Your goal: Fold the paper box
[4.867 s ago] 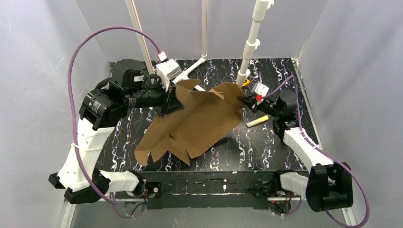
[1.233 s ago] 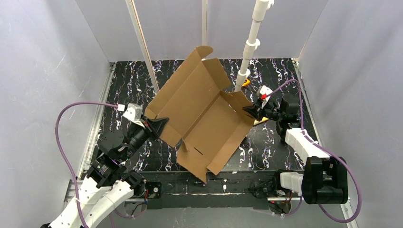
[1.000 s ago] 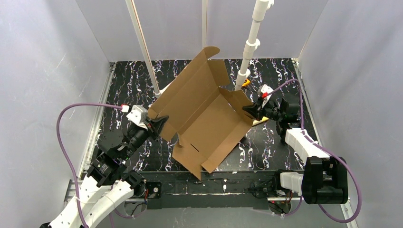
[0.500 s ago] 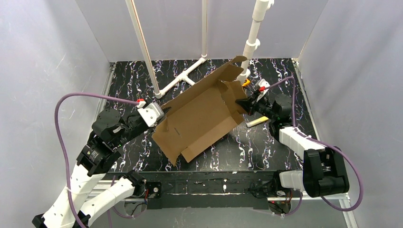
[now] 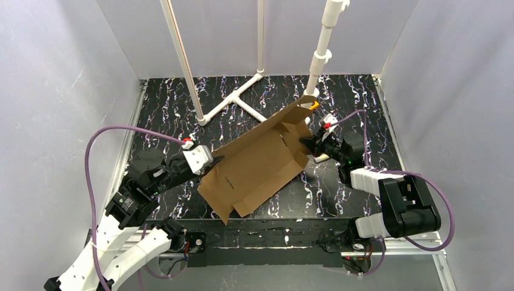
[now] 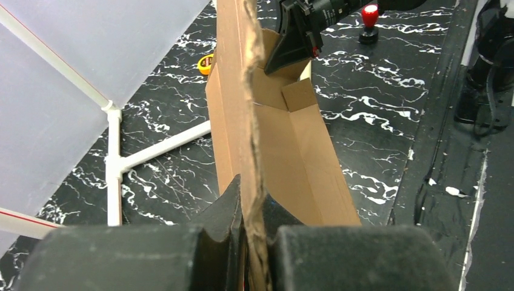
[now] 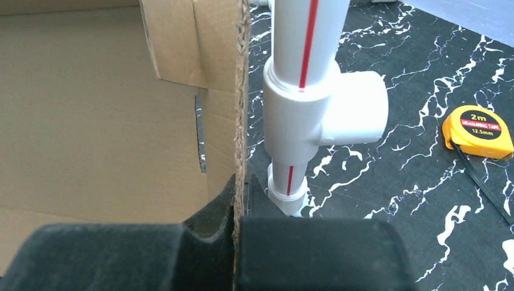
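The paper box is a brown corrugated sheet with flaps, held between both arms and slanting from front left to back right above the table. My left gripper is shut on its left edge; in the left wrist view the cardboard edge runs straight up from between the fingers. My right gripper is shut on the box's right edge, and in the right wrist view that edge stands pinched between the black pads. Box panels fill the left of that view.
A white PVC pipe frame lies on the black marbled table, with upright posts behind the box; one post stands close beside the right gripper. A yellow tape measure lies at the back right. White walls enclose three sides.
Both arms have lowered the box, still on a slant above the table. The left arm swung in lower; the right grip held, while the left let go and gripped the box anew.
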You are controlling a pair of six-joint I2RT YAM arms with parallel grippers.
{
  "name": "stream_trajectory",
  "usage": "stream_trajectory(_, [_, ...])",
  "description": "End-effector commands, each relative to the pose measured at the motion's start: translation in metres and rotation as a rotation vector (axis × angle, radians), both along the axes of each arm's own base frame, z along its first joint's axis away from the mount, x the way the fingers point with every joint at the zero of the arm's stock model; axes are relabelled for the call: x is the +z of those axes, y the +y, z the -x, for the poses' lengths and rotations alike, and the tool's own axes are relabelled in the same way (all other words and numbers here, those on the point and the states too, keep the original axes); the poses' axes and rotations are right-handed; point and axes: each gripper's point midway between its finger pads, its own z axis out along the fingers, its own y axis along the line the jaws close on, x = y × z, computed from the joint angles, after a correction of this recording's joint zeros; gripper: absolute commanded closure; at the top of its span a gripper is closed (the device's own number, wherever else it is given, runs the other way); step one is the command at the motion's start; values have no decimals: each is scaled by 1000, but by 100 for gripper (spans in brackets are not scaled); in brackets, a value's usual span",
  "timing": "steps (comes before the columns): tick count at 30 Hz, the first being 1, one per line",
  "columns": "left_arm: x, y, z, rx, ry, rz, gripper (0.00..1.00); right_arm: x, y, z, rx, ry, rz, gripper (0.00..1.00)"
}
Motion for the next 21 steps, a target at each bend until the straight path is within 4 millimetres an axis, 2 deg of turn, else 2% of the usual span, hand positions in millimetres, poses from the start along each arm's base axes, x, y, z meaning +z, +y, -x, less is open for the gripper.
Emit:
stream_trajectory(1, [-2, -6, 13, -52, 41, 58, 100, 19, 1, -3, 14, -128, 1, 98])
stream_trajectory(5, [-15, -6, 15, -48, 77, 56, 100, 15, 7, 7, 78, -116, 9, 92])
stream_trajectory(9, [-17, -5, 16, -39, 77, 75, 100, 18, 9, 14, 117, -105, 0, 84])
stream_trajectory(13, [-19, -3, 17, -34, 78, 75, 100, 30, 6, 13, 116, -111, -17, 77])
stream_trajectory(14, [-20, -2, 17, -32, 80, 69, 100, 39, 5, 13, 122, -121, -33, 74])
stream_trajectory(16, [-21, 0, 16, -22, 75, 62, 100, 62, 9, 18, 161, -150, -65, 73])
stream_trajectory(17, [-21, 1, 15, -11, 71, 57, 100, 66, 10, 19, 173, -143, -66, 74])
stream_trajectory(18, [-21, 3, 12, 2, 67, 53, 100, 67, 11, 19, 179, -133, -57, 77])
stream_trajectory(20, [-17, 6, 6, 44, 62, 56, 100, 63, 10, 17, 182, -102, -26, 90])
stream_trajectory(21, [-16, 8, 3, 63, 63, 56, 100, 63, 10, 17, 188, -92, -13, 92])
